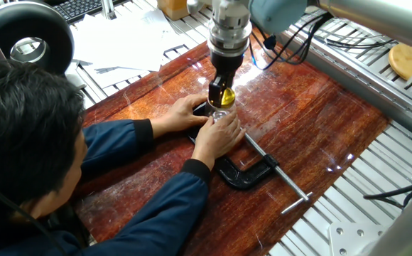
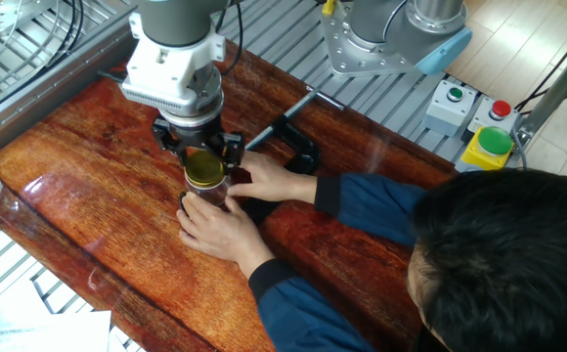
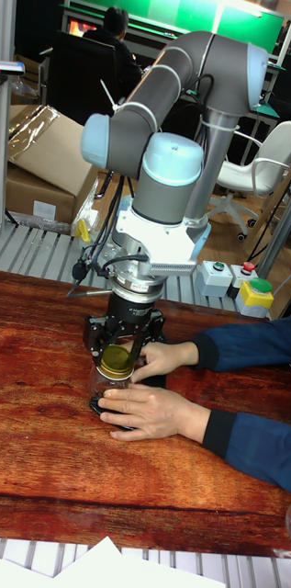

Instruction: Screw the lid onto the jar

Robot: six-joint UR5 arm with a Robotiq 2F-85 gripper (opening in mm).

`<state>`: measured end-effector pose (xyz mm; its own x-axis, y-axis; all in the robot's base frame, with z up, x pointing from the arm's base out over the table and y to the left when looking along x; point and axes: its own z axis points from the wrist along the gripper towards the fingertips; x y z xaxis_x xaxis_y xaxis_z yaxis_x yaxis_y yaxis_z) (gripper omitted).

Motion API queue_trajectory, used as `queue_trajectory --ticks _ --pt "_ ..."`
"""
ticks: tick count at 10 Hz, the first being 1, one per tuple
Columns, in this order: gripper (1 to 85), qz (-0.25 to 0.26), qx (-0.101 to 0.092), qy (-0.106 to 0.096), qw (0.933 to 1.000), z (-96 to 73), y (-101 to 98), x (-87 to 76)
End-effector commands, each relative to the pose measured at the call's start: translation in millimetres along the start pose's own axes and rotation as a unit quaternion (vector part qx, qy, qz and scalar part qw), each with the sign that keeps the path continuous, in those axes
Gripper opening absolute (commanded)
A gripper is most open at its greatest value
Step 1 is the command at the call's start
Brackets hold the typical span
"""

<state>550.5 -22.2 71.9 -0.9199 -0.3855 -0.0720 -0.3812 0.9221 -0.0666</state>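
One lid [image 2: 203,169], one jar [image 3: 102,380], two hands [image 2: 217,225], one clamp [image 1: 247,171]

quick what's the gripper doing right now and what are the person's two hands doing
Gripper: shut on the yellow lid, atop the jar.
Person's near hand: wrapped around the jar.
Person's far hand: resting beside the jar, steadying it.

**Hands and a clamp crowd the jar; open board lies to the sides**

In the other fixed view, the gripper [image 2: 203,156] stands over the lid [image 2: 204,170] and the jar [image 2: 205,193] at frame centre. A person's hands close the jar in: one hand [image 2: 220,227] wraps its lower side, the other hand [image 2: 270,180] presses just beside it on the right. The black C-clamp [image 2: 298,147] lies close behind, blocking the upper-right approach. The red wooden board [image 2: 78,186] is bare to the left of the jar. In one fixed view, board surface [image 1: 320,128] on the right is likewise open.
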Motion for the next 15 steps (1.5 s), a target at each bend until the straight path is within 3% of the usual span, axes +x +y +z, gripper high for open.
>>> queue_trajectory --ticks 1,4,7,8,9,10,13,15 --pt "39.0 0.020 0.007 -0.007 0.9998 1.2 -2.0 -1.7" --pt "39.0 0.050 0.016 0.010 0.9986 -26.9 -11.5 -0.4" --pt "39.0 0.041 0.008 0.001 0.9991 -21.6 -4.8 -4.6" --pt "41.7 0.024 0.006 -0.009 0.9996 -21.3 -4.5 -9.5" --pt "50.3 0.004 -0.001 -0.012 0.9999 -21.7 -0.3 -12.4" --pt "52.7 -0.017 0.004 -0.008 0.9998 -25.7 -6.4 -11.7" --pt "53.3 -0.027 -0.030 0.014 0.9991 -34.6 5.7 8.3" --pt "52.7 -0.048 -0.054 0.004 0.9974 -38.2 19.8 6.6"
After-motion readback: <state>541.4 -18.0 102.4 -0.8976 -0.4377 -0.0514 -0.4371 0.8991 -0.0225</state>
